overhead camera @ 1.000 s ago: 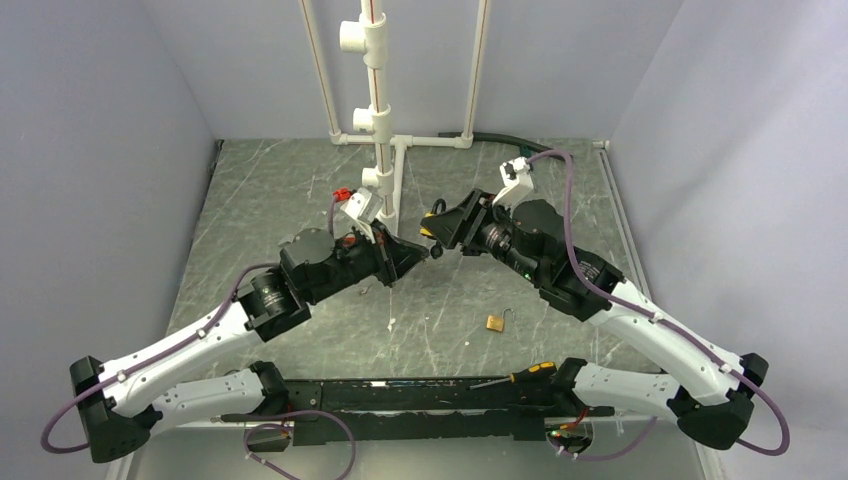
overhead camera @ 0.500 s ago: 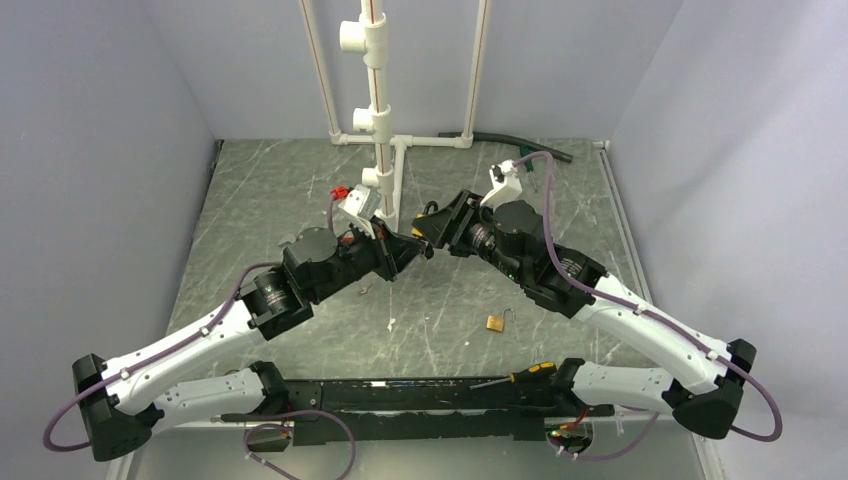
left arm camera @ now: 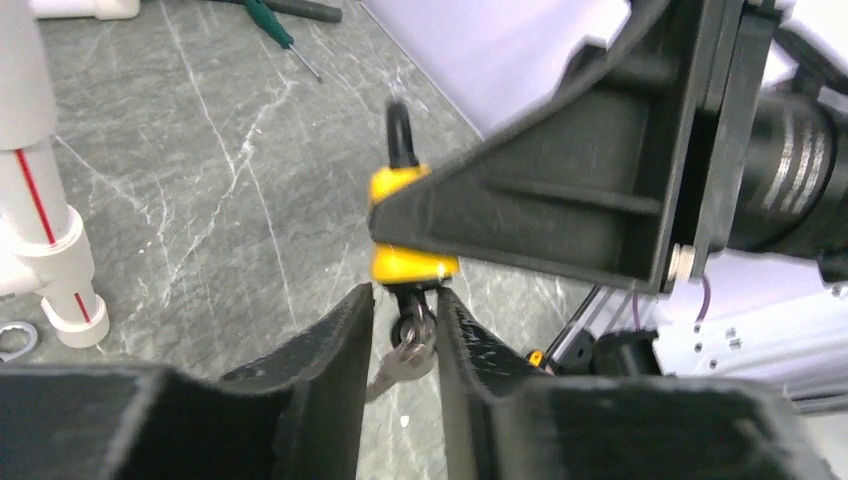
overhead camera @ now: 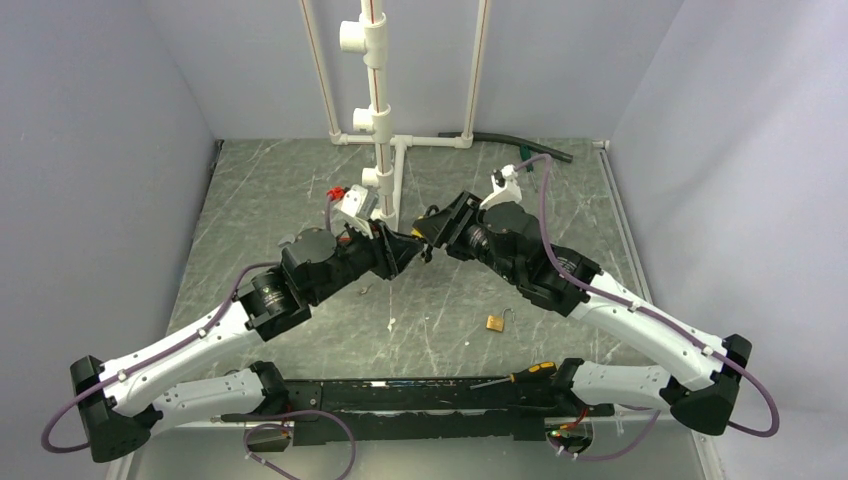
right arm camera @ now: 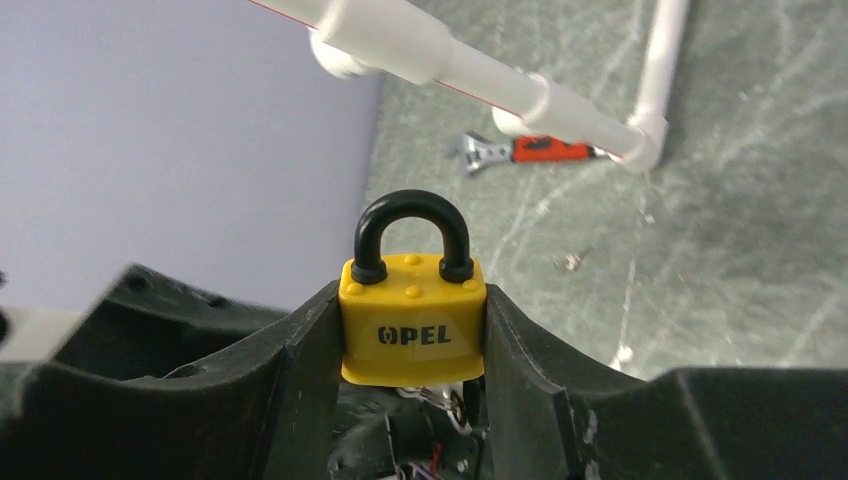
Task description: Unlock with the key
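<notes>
Left gripper (left arm camera: 405,300) was raised over mid-table just beside the white pipe stand (overhead camera: 378,120), jaws a little apart around the key (left arm camera: 402,362), which stuck out of the bottom of the yellow padlock (right arm camera: 412,320) into the gap between the fingers. Right gripper (right arm camera: 412,292) faced it nose to nose, pinching the padlock by both flanks, both shackle legs seated in the body. Small brass lock (overhead camera: 495,322) lay on the table, nearer the bases.
</notes>
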Available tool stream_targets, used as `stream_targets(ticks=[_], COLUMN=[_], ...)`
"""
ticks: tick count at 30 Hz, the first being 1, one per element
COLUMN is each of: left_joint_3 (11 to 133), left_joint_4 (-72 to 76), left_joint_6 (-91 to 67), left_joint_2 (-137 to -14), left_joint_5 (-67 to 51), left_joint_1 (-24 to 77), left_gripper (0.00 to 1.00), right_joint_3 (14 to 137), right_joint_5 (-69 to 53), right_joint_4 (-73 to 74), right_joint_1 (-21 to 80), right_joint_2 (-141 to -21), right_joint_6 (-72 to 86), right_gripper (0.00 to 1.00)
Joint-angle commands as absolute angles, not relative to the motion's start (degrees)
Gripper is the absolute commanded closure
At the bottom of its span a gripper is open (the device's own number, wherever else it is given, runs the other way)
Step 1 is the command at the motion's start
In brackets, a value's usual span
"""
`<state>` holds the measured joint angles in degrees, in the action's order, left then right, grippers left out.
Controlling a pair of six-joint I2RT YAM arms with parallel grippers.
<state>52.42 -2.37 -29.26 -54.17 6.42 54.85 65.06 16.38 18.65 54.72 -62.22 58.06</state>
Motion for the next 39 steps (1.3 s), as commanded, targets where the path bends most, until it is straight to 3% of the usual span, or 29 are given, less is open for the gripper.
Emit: stream_targets(ticks=[1,6,11,23,29,39], left_joint_3=[56.31,56.01,54.77,50.11,49.57,49.39], left_joint_4=[1.41,0.23,0.09,3.3,4.9,6.13], left_joint_6=[-28.1,-28.68,-28.9,-29.16,-29.27,-30.06], left_joint_2=[-53.99,-54.14,-52.68,-53.51,-55.46,-57.69], left_joint_5=[10.97,10.6,8.83,2.66,1.69,0.53], left_joint_1=[54.12,54.07,54.13,54.13,54.12,54.07], left_gripper=[0.59,0.46,0.47,0.69,0.99,1.0], right_joint_3=[68.06,66.54,65.99,66.9,67.72,67.97], right_joint_5=[20.27,18.82,17.99,12.3,11.0,10.85], right_joint_4=[27.89,29.15,32.2,31.41,30.03,28.39], right_joint_1=[55.52,53.42,50.06,45.28,45.03,44.91], right_joint_2=[-61.71,-61.55,-61.18,-62.37,-62.53,-62.18], right_joint_6=[66.07,71.36,76.55,81.56,81.54,80.37], right_gripper=[1.0,1.0,1.0,1.0,1.0,1.0])
